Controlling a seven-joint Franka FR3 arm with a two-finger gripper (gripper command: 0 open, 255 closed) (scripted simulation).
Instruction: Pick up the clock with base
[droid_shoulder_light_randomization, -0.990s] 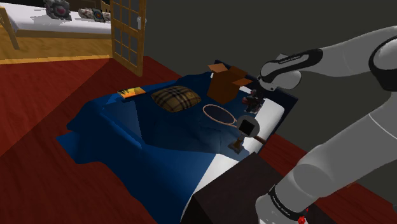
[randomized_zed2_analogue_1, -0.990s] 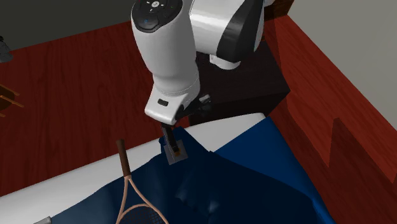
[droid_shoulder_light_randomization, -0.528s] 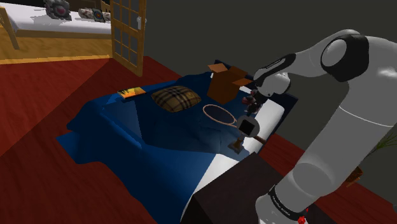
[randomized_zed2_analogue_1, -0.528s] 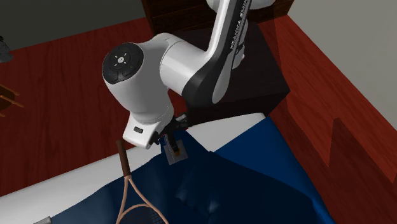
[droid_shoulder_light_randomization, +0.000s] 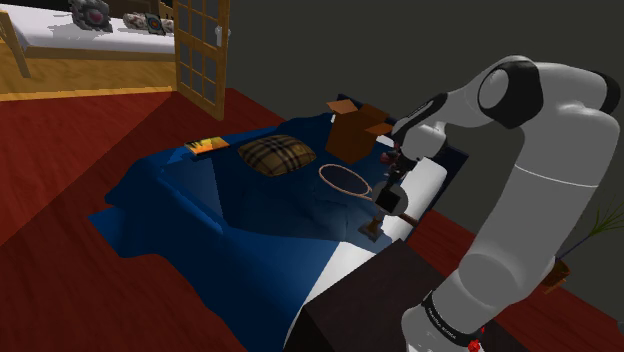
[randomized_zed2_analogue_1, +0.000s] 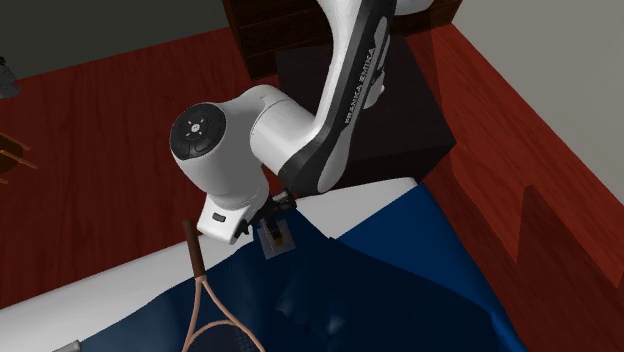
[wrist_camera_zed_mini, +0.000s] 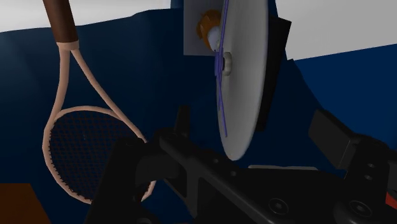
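The clock (wrist_camera_zed_mini: 242, 76) stood upright on its small base (wrist_camera_zed_mini: 194, 32), on the blue bedcover (droid_shoulder_light_randomization: 200, 210) at the corner of the bed nearest the stand (droid_shoulder_light_randomization: 365, 305). It had not shifted over the last second. In the wrist view its grey disc appeared nearly edge-on.

The gripper (wrist_camera_zed_mini: 256, 125) had come down and tipped over since a second earlier. It had hung straight above the clock then, and now its wrist was folded to one side and the arm's elbow had swung up and back. The black fingers (wrist_camera_zed_mini: 182, 121) stood wide apart with the disc's lower rim between them. Neither finger touched the disc, so nothing was held.

This looked like the end of the approach, with the hand lined up to pinch the disc across its thin faces. The hand probably needed to go a little deeper before closing, and a nudge could have toppled the clock off its narrow base.

A tennis racket (wrist_camera_zed_mini: 83, 146) lay just beside the clock, its brown handle toward the white mattress edge. Further off on the cover sat a plaid cushion (droid_shoulder_light_randomization: 275, 155) and a brown cardboard box (droid_shoulder_light_randomization: 355, 132).
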